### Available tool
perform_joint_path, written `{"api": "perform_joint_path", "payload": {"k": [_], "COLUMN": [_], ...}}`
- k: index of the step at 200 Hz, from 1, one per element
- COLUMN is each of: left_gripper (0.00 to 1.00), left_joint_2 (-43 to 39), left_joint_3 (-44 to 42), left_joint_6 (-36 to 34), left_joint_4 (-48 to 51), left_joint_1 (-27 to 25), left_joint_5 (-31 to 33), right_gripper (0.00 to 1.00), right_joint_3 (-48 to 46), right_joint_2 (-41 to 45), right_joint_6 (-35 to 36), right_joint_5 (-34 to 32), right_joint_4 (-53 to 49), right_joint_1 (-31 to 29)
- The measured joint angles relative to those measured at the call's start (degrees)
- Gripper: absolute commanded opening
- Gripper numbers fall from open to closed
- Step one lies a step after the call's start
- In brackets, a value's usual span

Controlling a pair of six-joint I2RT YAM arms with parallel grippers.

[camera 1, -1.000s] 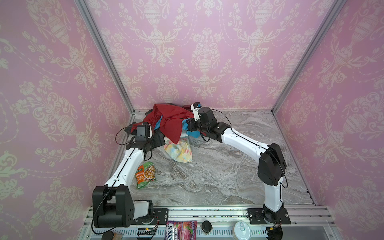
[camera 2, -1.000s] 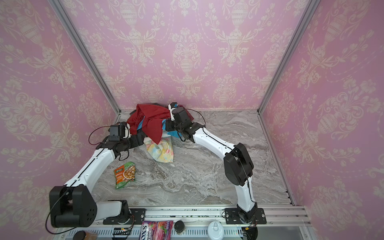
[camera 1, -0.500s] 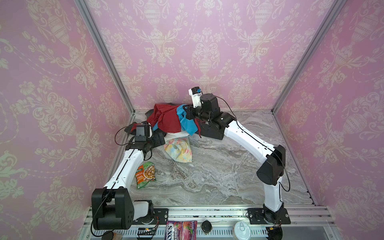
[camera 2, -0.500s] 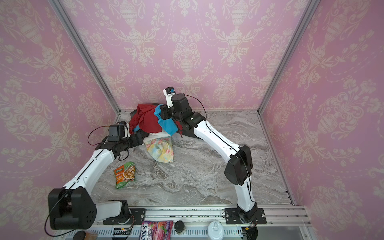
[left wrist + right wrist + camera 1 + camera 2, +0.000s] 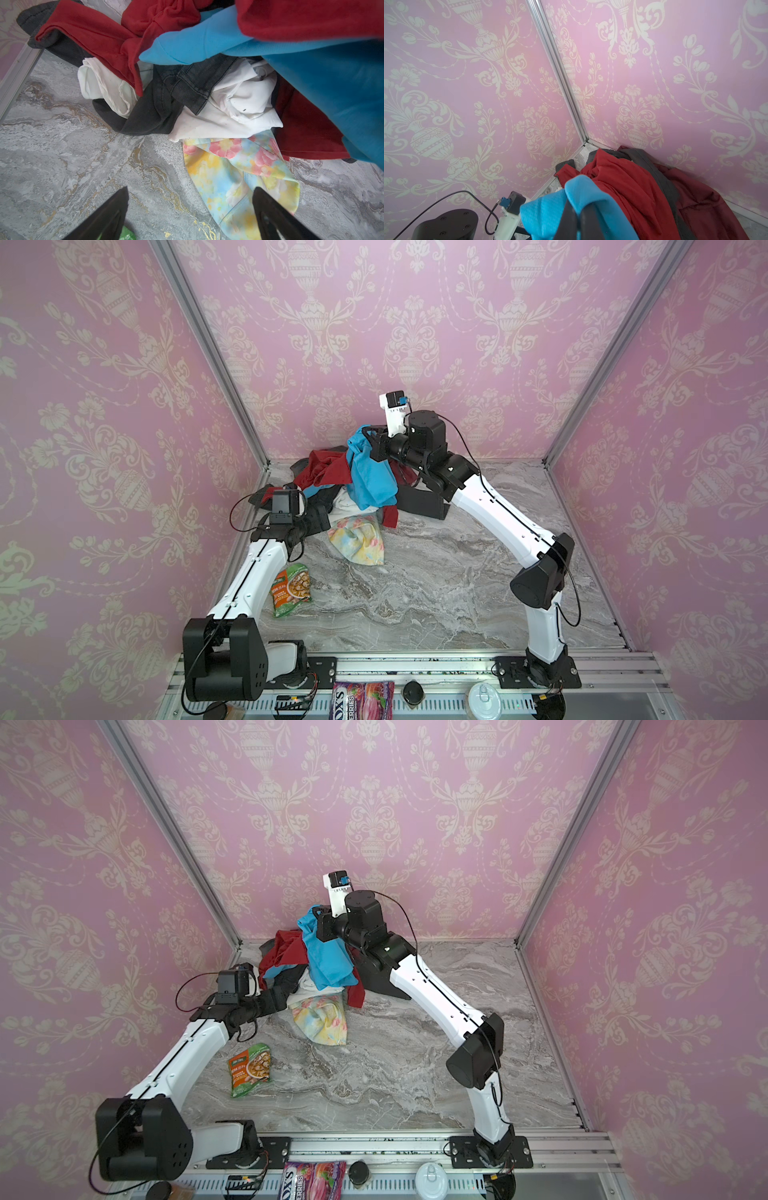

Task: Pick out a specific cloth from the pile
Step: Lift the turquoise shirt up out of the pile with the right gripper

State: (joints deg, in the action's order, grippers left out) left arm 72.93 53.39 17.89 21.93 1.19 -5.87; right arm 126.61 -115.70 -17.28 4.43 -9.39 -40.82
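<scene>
Versus a second ago, the right gripper [image 5: 367, 436] sits higher, upper centre of frame. The cloth [image 5: 371, 479] now hangs exposed, lifted off the pile [image 5: 322, 472].

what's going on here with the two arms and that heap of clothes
The right gripper is shut on the turquoise cloth, holding it up above the pile in the back left corner. The cloth's lower end hangs against the red cloth, so it is not yet clear of the pile. The left gripper is open and empty, low by the floral cloth.
</scene>
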Motion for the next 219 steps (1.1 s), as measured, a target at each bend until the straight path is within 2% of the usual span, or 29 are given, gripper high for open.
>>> {"api": "perform_joint_path", "payload": {"k": [66, 113, 159, 219], "left_gripper": [0.97, 0.99, 0.99, 0.99], "left_joint_2": [-3.5, -12.2, -15.9, -19.6], "left_joint_3": [-1.7, -4.4, -4.3, -2.6], "left_joint_6": [-0.9, -1.9, -2.4, -3.1], "left_joint_4": [-1.2, -5.6, -7.3, -6.0], "left_joint_1": [-2.4, -10.5, -17.2, -17.7], "left_joint_5": [0.2, 0.1, -0.1, 0.0], "right_gripper": [0.0, 0.0, 0.0, 0.0], "right_joint_3": [-5.5, -8.5, -10.6, -13.0], "right_joint_2": [1.5, 3.1, 7.5, 15.3], "right_joint_6": [0.8, 0.8, 0.8, 1.5], "right_joint_5": [-1.2, -1.4, -1.4, -1.5], "right_joint_4": [2.7, 3.1, 4.3, 7.0], "right_joint_1": [-0.1, -0.1, -0.1, -0.1]}}
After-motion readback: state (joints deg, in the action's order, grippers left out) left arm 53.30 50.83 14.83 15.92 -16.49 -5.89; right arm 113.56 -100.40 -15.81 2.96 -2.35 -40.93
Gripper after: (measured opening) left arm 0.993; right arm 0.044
